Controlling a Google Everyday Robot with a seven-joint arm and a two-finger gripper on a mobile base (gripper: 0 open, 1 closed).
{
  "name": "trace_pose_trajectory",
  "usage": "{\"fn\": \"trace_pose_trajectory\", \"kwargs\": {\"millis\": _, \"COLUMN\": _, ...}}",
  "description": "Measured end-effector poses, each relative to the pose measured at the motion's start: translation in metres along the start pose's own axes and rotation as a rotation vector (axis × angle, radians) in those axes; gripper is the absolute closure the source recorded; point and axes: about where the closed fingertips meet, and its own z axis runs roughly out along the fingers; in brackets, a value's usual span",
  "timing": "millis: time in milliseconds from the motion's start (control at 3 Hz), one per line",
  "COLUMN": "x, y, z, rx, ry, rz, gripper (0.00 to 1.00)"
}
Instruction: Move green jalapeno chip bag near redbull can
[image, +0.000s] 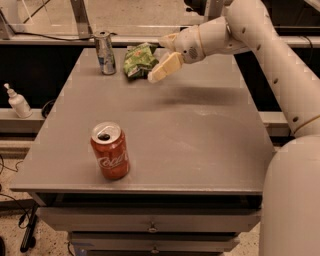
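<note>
In the camera view, the crinkled green jalapeno chip bag (138, 60) lay on the grey bench (200, 140) just beside the slim silver-and-blue redbull can (105, 53); the cream gripper (158, 59) hovered just right of the bag, fingers (165, 67) apart, gripping nothing.

Smooth plastic jaws above matt table (200, 140)

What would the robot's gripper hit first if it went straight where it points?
Probably the green jalapeno chip bag, lying just ahead of the open gripper at the table's far side, though depth is unclear.
</note>
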Motion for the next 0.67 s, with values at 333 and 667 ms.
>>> {"fn": "trace_pose_trajectory", "kwargs": {"millis": 333, "x": -0.006, "y": -0.003, "z": -0.032, "rx": 0.025, "ry": -0.01, "rz": 0.003, "gripper": 0.0}}
{"fn": "trace_pose_trajectory", "kwargs": {"millis": 667, "x": -0.024, "y": -0.008, "z": -0.078, "rx": 0.064, "ry": 0.004, "rz": -0.045, "gripper": 0.0}}
